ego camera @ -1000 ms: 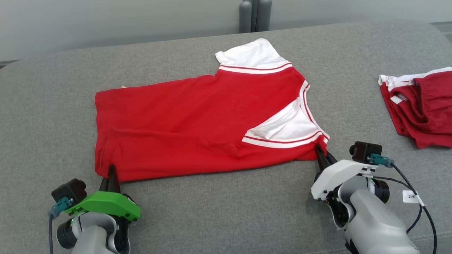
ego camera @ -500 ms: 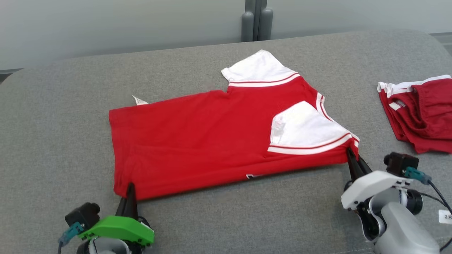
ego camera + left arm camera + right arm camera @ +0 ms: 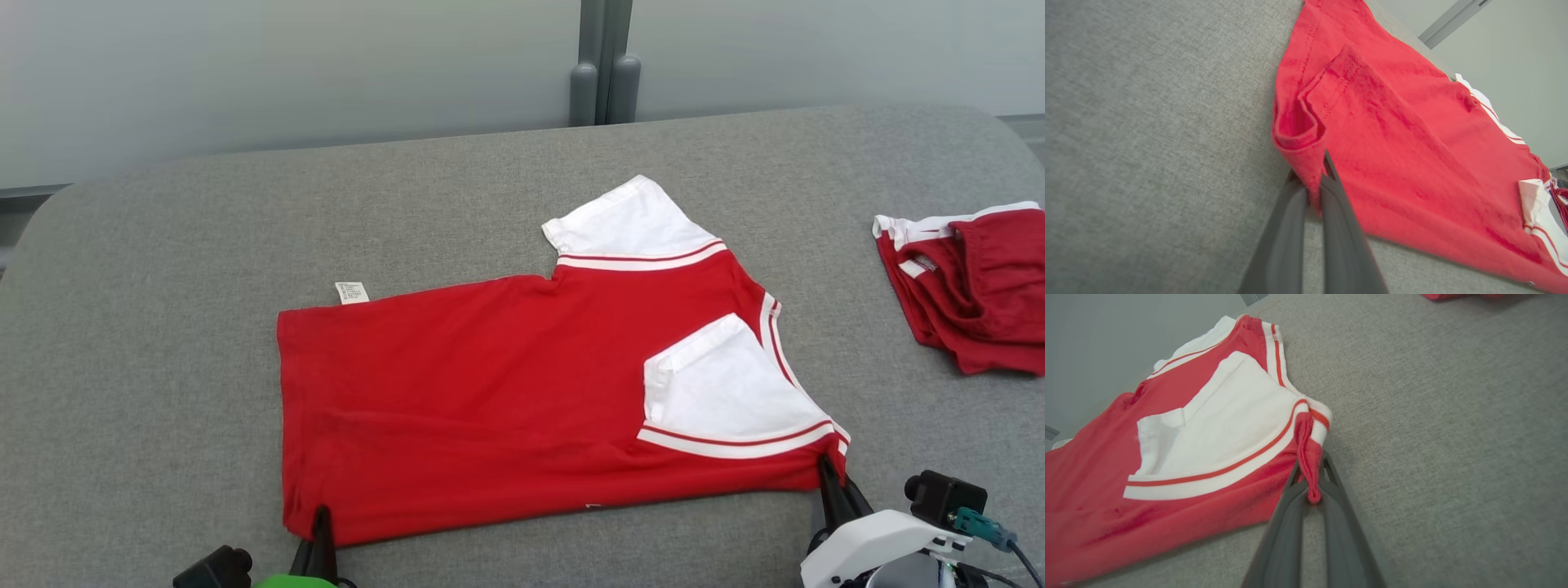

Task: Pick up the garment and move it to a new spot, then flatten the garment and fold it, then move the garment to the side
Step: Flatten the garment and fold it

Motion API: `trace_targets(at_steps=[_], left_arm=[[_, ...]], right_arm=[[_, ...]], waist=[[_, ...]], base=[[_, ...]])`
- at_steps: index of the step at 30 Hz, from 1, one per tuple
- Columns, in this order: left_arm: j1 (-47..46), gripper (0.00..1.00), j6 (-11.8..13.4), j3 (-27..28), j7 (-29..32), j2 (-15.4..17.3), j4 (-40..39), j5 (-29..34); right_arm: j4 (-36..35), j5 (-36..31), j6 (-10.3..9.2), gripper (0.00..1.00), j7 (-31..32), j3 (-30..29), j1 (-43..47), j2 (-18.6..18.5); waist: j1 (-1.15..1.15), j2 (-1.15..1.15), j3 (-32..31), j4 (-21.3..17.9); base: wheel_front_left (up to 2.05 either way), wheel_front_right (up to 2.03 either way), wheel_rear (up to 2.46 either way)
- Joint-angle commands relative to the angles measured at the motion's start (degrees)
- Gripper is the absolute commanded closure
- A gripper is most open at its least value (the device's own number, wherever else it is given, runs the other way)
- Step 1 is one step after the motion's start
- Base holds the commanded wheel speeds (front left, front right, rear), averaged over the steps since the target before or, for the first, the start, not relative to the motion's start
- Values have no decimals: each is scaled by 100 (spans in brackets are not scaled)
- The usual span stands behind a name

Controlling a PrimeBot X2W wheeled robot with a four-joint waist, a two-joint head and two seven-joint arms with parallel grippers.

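The garment (image 3: 506, 400) is a red T-shirt with white sleeves and red-white trim, lying folded lengthwise on the grey cushion. One white sleeve (image 3: 722, 392) is folded onto the red body, the other (image 3: 633, 220) sticks out at the far side. My left gripper (image 3: 321, 516) is shut on the garment's near left hem corner (image 3: 1306, 161). At the near right, my right gripper (image 3: 826, 467) is shut on the shoulder corner (image 3: 1309, 457) beside the folded sleeve. A small white label (image 3: 351, 291) pokes out at the far left hem.
A second red and white garment (image 3: 971, 286) lies crumpled at the cushion's right side. The grey cushion (image 3: 163, 343) is bare to the left and in front of the shirt. A pale wall with a grey post (image 3: 602, 65) stands behind.
Both grippers have pulled the garment toward me along the cushion, still holding its corners. The sleeve has settled flat on the body. The head view has tilted, so the whole scene sits lower.
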Motion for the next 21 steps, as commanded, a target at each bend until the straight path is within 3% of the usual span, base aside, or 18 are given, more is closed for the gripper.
trace_targets(at_steps=[1,3,4,5,6,7,16,21], left_arm=[[92,100,90,0,-16,47,-33,-74],[99,100,118,-8,-16,47,-34,-85],[104,98,136,-9,-16,47,-37,-91],[103,64,181,0,-16,47,-48,-35],[108,30,201,20,-16,47,-58,2],[117,0,228,46,-16,47,-67,35],[44,0,295,272,-14,199,-246,438],[-423,0,282,183,65,542,-269,735]], right_arm=[[-65,-77,-12,100,24,-67,127,16],[-86,-96,-12,100,28,-77,147,46],[-107,-129,-12,82,39,-83,170,68],[-128,-142,-12,60,41,-89,192,79],[-154,-153,-11,4,44,-94,219,87],[-181,-181,-12,0,38,-106,247,92],[-503,-496,-7,0,55,-392,459,126],[-1017,-812,-7,0,87,-566,474,112]], waist=[[0,0,-53,-23],[0,0,-63,-31],[0,0,-73,-38],[0,0,-81,-45],[0,0,-88,-52],[0,0,-93,-60],[0,0,-124,-118],[0,0,-135,-169]], base=[[0,0,0],[0,0,0],[0,0,0],[0,0,0],[0,0,0],[0,0,0],[0,0,0],[0,0,0]])
